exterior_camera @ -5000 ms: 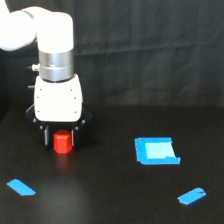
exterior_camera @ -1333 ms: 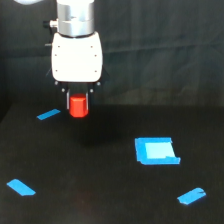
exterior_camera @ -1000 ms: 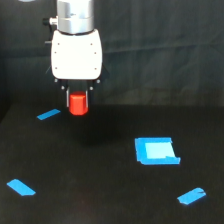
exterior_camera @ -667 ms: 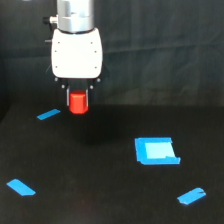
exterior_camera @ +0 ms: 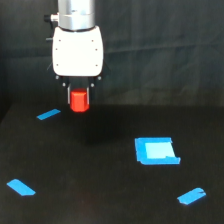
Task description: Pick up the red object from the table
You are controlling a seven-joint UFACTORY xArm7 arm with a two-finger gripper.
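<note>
The red object [exterior_camera: 79,101] is a small stubby red-orange block. It hangs between the fingers of my gripper [exterior_camera: 79,99], held clear above the black table [exterior_camera: 100,190]. The gripper is shut on it, under the white wrist housing [exterior_camera: 78,49] at the upper left of the exterior view. The fingers show as thin pale grey bars on either side of the block.
A blue square patch [exterior_camera: 156,151] lies on the table at the exterior view's right. Blue tape strips lie at the left [exterior_camera: 48,114], lower left [exterior_camera: 21,187] and lower right [exterior_camera: 191,196]. A black curtain [exterior_camera: 165,50] hangs behind.
Five seconds ago the gripper was open around the red object low at the table; it has since risen with it. Over the last second it has barely moved.
</note>
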